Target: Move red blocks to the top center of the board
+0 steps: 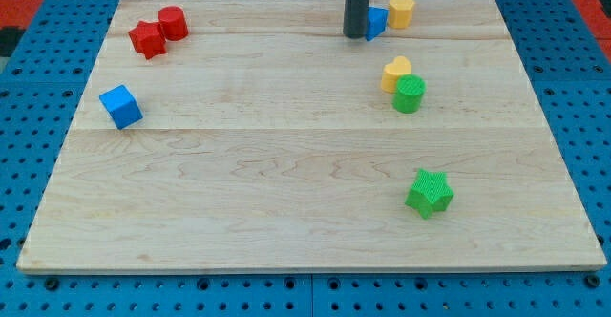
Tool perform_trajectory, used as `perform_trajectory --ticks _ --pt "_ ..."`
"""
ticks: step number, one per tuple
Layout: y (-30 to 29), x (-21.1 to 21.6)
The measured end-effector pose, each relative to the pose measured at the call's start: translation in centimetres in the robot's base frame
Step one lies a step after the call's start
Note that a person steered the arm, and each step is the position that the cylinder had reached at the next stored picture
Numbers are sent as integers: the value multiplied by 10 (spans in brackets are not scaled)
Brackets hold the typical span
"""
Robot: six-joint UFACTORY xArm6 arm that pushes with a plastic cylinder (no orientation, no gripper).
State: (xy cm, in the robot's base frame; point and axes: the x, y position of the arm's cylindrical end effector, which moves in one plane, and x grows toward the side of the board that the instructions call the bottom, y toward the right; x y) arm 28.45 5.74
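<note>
A red star block (147, 39) and a red cylinder (173, 22) sit touching each other at the board's top left. My tip (356, 35) stands at the top centre-right of the board, right against the left side of a blue block (377, 22) that it partly hides. The red blocks lie far to the tip's left.
A yellow hexagon block (402, 10) sits just right of the hidden blue block. A yellow heart block (396, 72) touches a green cylinder (410, 95) at the right. A green star block (430, 193) lies lower right. A blue cube (120, 106) lies at the left. The wooden board (286, 183) rests on a blue pegboard.
</note>
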Motion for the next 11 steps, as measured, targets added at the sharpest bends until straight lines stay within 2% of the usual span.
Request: perform_trajectory --ticks 1,2,3,5,6,8,9,11 --pt "-91 40" --pt "-220 46" --pt "-292 31" --pt "-291 -2" --pt "-298 -3" --pt "-345 -15" --pt "-321 -36" --pt "-237 -37"
